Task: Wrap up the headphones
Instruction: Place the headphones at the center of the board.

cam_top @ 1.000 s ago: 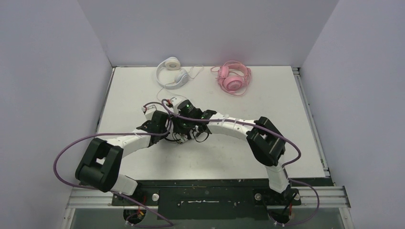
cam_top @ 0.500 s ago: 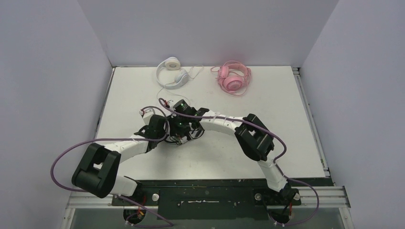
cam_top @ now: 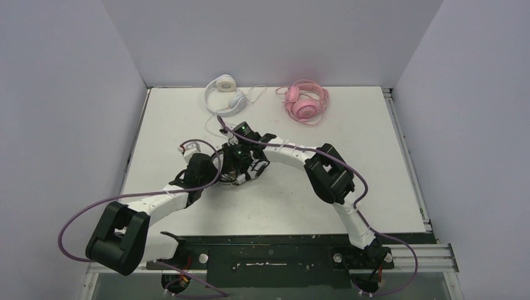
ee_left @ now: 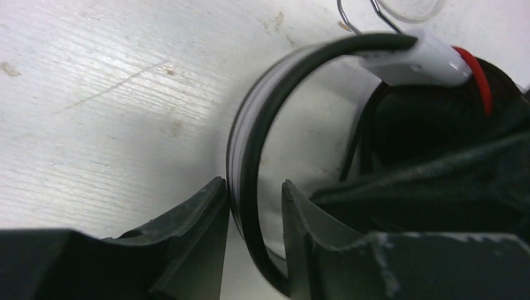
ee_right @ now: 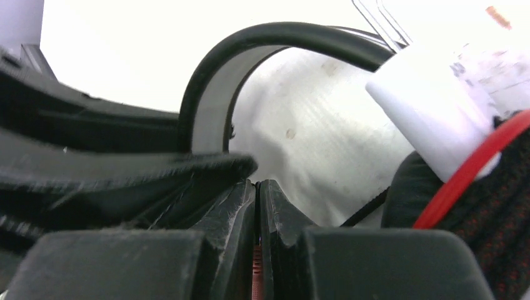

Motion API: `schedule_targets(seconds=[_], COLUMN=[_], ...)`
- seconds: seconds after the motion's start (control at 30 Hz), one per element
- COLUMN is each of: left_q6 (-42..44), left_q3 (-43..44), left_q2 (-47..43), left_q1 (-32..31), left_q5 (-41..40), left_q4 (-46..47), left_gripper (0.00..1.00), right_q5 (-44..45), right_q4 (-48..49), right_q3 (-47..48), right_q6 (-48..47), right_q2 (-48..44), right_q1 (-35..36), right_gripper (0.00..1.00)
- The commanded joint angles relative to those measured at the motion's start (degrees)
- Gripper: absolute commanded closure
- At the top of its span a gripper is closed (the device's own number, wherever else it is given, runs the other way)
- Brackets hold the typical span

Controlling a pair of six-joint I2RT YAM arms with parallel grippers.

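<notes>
Top external view: a white table (cam_top: 387, 156) carries three corded headsets, with both arms reaching in from its near edge. The left arm (cam_top: 156, 200) and the right arm (cam_top: 325, 175) meet left of the table's centre, about midway between its near and far edges. There they crowd over the black-and-white headset (ee_left: 247, 144), which is largely hidden from above. The white headset (cam_top: 225, 94) lies by the far edge, left of the middle. The pink headset (cam_top: 306, 103) lies by the same edge, right of the middle, well apart from both arms.

Left wrist view: the left gripper (ee_left: 253, 184) straddles the black-and-white headband. Its fingers (ee_left: 200, 219) stand apart, one against the band and the other just clear of it. The band curves up to a white slider (ee_left: 419, 59) and a black ear cup (ee_left: 437, 125) edged in red. A thin black cable (ee_left: 356, 150) runs beside the cup.

Right wrist view: the right gripper (ee_right: 257, 184) sits under the arch of the headband, its fingers (ee_right: 281, 212) pressed together. Whether they pinch the thin cable cannot be told.
</notes>
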Motion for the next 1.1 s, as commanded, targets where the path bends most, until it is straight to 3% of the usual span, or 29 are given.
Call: schedule_targets(seconds=[0.0, 0.07, 0.17, 0.3, 0.4, 0.6, 1.07], left_q6=[-2.0, -2.4, -3.3, -3.5, -3.3, -1.8, -2.2], left_q3=[0.6, 0.5, 0.3, -2.0, -2.0, 1.0, 0.8], left_q2=[-5.1, -6.9, -10.4, -14.3, -13.5, -6.9, -0.6], left_q1=[-0.9, -0.5, -0.2, -0.1, 0.0, 1.2, 2.6], left_q5=[9.1, 8.6, 6.3, 7.8, 9.1, 10.3, 12.0], left_q4=[4.2, 2.3, -1.6, 0.1, 0.8, 0.2, 5.6], left_gripper=[0.64, 0.62, 0.45, 0.35, 0.37, 0.57, 0.52], right_q5=[5.9, 6.0, 6.3, 6.1, 6.0, 5.9, 5.4], right_q4=[2.2, 1.5, 0.5, 0.1, -0.1, -0.1, 0.1], right_q3=[1.7, 2.5, 3.4, 4.2, 4.6, 4.6, 4.7], right_q6=[0.5, 0.5, 0.6, 0.7, 0.6, 0.6, 0.4], right_q2=[5.3, 5.7, 6.2, 6.5, 6.6, 6.5, 6.1], right_q1=[-2.1, -2.3, -2.4, -2.5, -2.5, -2.8, -2.9], right_gripper=[1.0, 1.0, 1.0, 1.0, 1.0, 1.0, 1.0])
